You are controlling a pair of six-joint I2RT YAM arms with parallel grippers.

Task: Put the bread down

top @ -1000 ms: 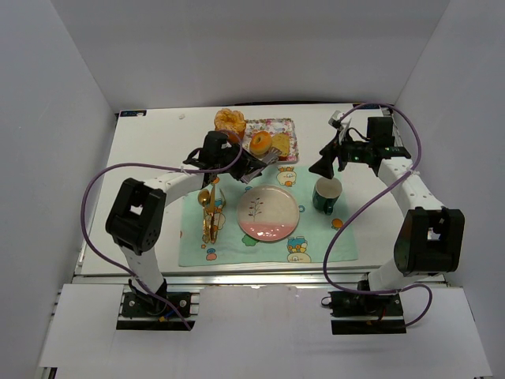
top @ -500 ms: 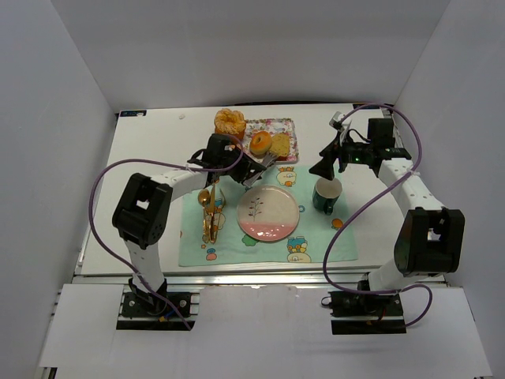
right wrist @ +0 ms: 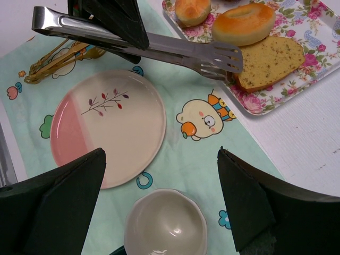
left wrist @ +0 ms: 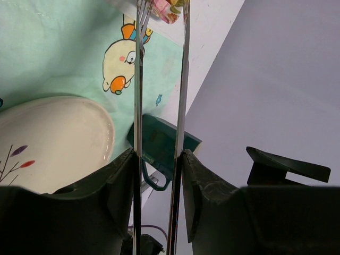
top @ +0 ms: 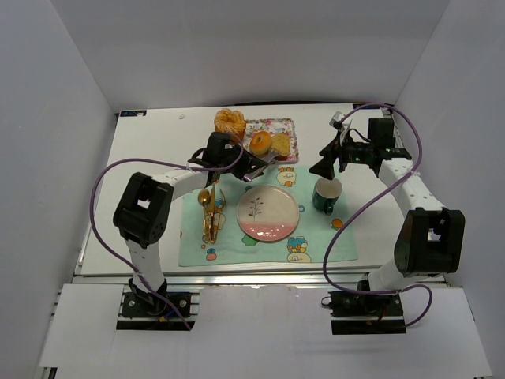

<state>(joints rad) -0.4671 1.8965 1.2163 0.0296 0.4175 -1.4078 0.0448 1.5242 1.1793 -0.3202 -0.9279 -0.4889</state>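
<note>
A flowered tray at the back holds a round bun and a flat bread slice; a twisted pastry lies beside it. My left gripper is shut on metal tongs. In the right wrist view the tongs are open, with tips at the left edge of the slice, next to the bun. I cannot tell if they touch it. The pink-and-cream plate is empty. My right gripper is open and empty above the green cup.
A mint placemat with cartoon prints carries the plate, the cup and gold cutlery at its left. In the left wrist view the tong arms run over the placemat past the plate. White walls enclose the table.
The left arm's elbow has shifted slightly right and the tongs have edged toward the tray. The right arm has not moved.
</note>
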